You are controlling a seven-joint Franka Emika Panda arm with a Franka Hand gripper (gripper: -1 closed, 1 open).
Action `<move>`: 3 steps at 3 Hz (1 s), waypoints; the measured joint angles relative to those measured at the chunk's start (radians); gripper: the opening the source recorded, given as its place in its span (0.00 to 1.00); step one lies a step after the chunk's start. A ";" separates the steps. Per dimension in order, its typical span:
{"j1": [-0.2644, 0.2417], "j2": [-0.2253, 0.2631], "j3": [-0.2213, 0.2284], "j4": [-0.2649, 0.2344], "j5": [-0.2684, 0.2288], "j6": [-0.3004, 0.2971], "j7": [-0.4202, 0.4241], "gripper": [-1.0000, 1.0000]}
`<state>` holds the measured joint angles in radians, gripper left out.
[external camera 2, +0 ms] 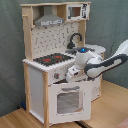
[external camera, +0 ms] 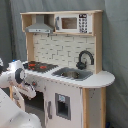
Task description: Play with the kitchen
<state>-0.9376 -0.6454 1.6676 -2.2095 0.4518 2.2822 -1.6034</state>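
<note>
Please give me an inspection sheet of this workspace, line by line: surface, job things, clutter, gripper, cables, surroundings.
Surface: wooden floor under the kitchen, bare where it shows.
Job's things: the kitchen stands upright; stovetop with red rings, sink with black faucet, grey hood, microwave on top, oven door is open in the second exterior view.
Clutter: nothing seen.
Gripper: the gripper is at the knob panel just above the oven door; open or shut cannot be judged.
Cables: nothing seen.
Surroundings: grey curtain behind the kitchen in both exterior views.
</note>
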 joint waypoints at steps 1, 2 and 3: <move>0.000 0.000 0.020 -0.005 0.037 -0.010 0.090 0.00; 0.000 0.000 0.038 -0.005 0.053 -0.010 0.193 0.00; 0.006 0.000 0.051 -0.003 0.073 -0.010 0.292 0.00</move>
<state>-0.9321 -0.6455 1.7184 -2.2123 0.5246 2.2719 -1.3118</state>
